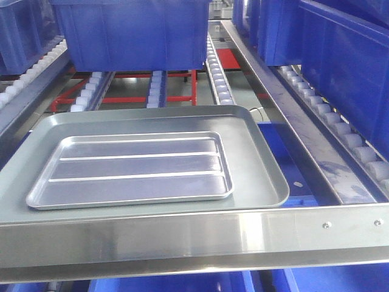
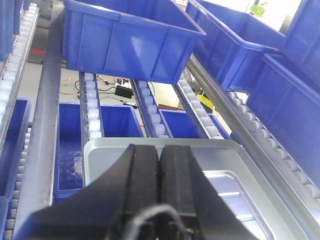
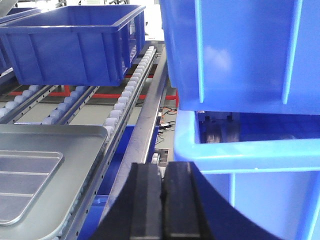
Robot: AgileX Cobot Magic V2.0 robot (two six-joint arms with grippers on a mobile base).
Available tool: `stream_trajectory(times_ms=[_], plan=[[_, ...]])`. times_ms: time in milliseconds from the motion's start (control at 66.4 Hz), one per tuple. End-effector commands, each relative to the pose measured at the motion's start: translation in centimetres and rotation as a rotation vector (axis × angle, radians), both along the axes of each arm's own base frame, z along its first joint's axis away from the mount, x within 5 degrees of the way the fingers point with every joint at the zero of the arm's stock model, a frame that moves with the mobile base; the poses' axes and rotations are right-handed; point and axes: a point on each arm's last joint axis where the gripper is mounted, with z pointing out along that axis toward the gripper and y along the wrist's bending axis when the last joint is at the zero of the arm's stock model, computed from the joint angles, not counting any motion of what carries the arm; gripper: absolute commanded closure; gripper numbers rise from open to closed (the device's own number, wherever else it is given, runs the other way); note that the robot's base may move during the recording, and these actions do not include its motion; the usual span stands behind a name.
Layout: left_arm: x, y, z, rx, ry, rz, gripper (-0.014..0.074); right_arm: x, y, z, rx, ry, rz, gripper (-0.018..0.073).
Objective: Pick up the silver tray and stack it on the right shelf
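Note:
The silver tray (image 1: pixel 130 170), shiny with two lengthwise ridges, lies flat inside a larger dull grey tray (image 1: pixel 255 152) on the right shelf's roller lanes (image 1: pixel 219 79), just behind the broad steel front bar (image 1: pixel 200 234). In the left wrist view my left gripper (image 2: pixel 160 150) hovers over the grey tray (image 2: pixel 105 155), jaws pressed together and empty; the silver tray (image 2: pixel 227 192) shows to its right. My right gripper (image 3: pixel 161 167) is shut and empty, above the steel side rail, right of the grey tray (image 3: pixel 65 165) and silver tray (image 3: pixel 25 180). Neither gripper appears in the front view.
A blue bin (image 1: pixel 137 33) sits on the rollers behind the trays. More blue bins (image 1: pixel 346 67) line the lane to the right, and one (image 3: pixel 240 55) looms close to my right gripper. Further blue bins (image 2: pixel 75 145) stand on the level below. Red frame bars (image 1: pixel 121 97) cross under the rollers.

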Motion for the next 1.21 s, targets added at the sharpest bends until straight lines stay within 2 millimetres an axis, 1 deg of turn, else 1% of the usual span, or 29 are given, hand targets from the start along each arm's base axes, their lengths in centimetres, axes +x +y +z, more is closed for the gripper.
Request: stream_trajectory(times_ms=[0, 437, 527, 573, 678, 784, 889, 1070, 1100, 1191], plan=[[-0.1, -0.1, 1.7, -0.037, -0.100, -0.011, 0.0686, -0.3, 0.0, 0.8, 0.008, -0.095, -0.003, 0.0508], [-0.1, -0.1, 1.7, -0.037, -0.100, -0.011, 0.0686, -0.3, 0.0, 0.8, 0.008, -0.095, -0.003, 0.0508], [-0.1, 0.0, 1.1, -0.034, -0.096, -0.007, 0.0686, -0.3, 0.0, 0.8, 0.008, -0.095, -0.003, 0.0508], [-0.3, 0.3, 0.7, -0.023, -0.110, 0.024, 0.0685, -0.3, 0.0, 0.8, 0.008, -0.095, -0.003, 0.0508], [-1.2, 1.4, -0.7, 0.113, -0.176, 0.145, 0.0686, -0.3, 0.0, 0.8, 0.008, -0.095, -0.003, 0.0508], [-2.2, 2.3, -2.8, 0.115, -0.204, 0.255, 0.0686, -0.3, 0.0, 0.8, 0.008, -0.095, -0.003, 0.0508], [-3.0, 2.7, -4.9, 0.079, -0.226, 0.308, 0.0686, -0.3, 0.0, 0.8, 0.008, -0.095, -0.003, 0.0508], [-2.3, 2.7, -8.4, 0.094, -0.136, 0.312, 0.0686, -0.3, 0.0, 0.8, 0.008, -0.095, -0.003, 0.0508], [-2.3, 2.7, -8.8, 0.105, -0.084, 0.305, 0.0686, -0.3, 0.0, 0.8, 0.008, -0.095, -0.003, 0.0508], [-2.2, 2.6, -9.2, 0.112, -0.053, 0.302, 0.0686, -0.3, 0.0, 0.8, 0.008, -0.095, -0.003, 0.0508]])
